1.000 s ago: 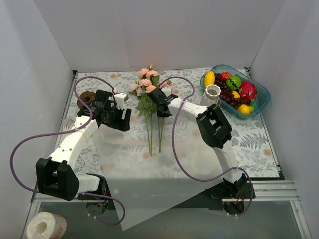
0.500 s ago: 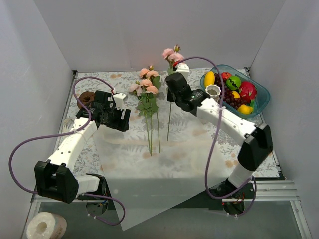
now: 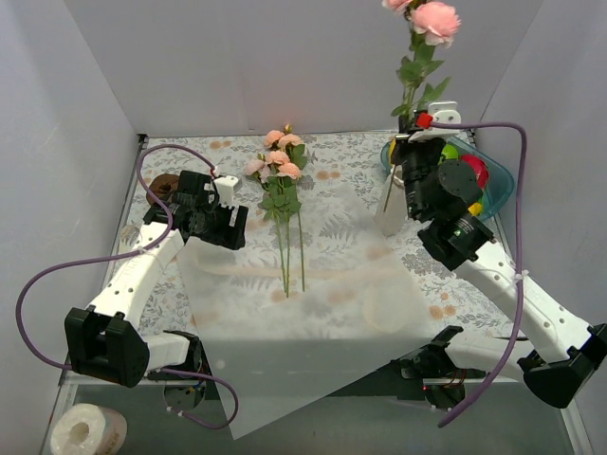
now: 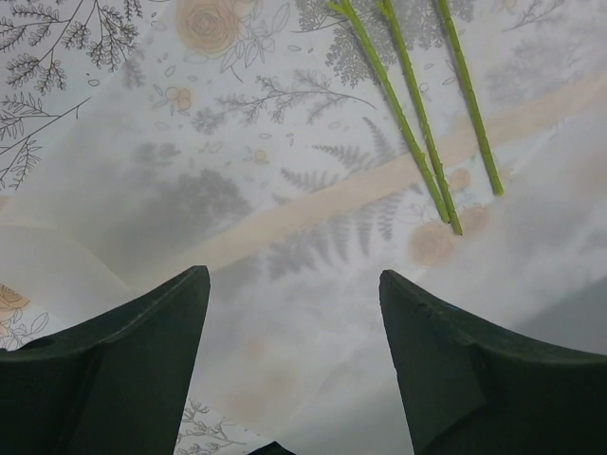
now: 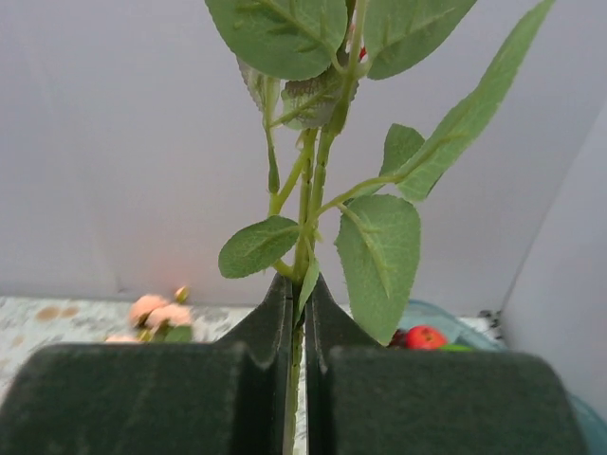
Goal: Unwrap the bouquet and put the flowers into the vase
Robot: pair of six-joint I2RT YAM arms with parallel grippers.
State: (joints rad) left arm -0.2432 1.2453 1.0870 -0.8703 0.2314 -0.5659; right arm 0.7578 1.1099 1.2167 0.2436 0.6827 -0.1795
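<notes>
My right gripper (image 3: 411, 133) is raised high at the back right and shut on the green stem (image 5: 302, 227) of one flower. Its pink rose (image 3: 434, 17) stands upright at the top, and the stem's lower end hangs beside the white vase (image 3: 389, 224), which the arm partly hides. The other flowers (image 3: 281, 163) lie flat on the table, their stems (image 4: 417, 142) reaching onto the unfolded translucent wrapping paper (image 3: 285, 322). My left gripper (image 3: 230, 227) hovers open over that paper (image 4: 313, 313), left of the stems, with nothing between its fingers (image 4: 142, 332).
A blue bowl (image 3: 503, 180) of toy fruit sits at the back right behind the vase. A brown round object (image 3: 163, 187) lies at the back left. A white roll (image 3: 85, 431) rests below the table's near edge. White walls enclose three sides.
My right gripper has lifted one flower out of the lying bunch and carried it up and to the right, to the vase. The left arm has barely moved.
</notes>
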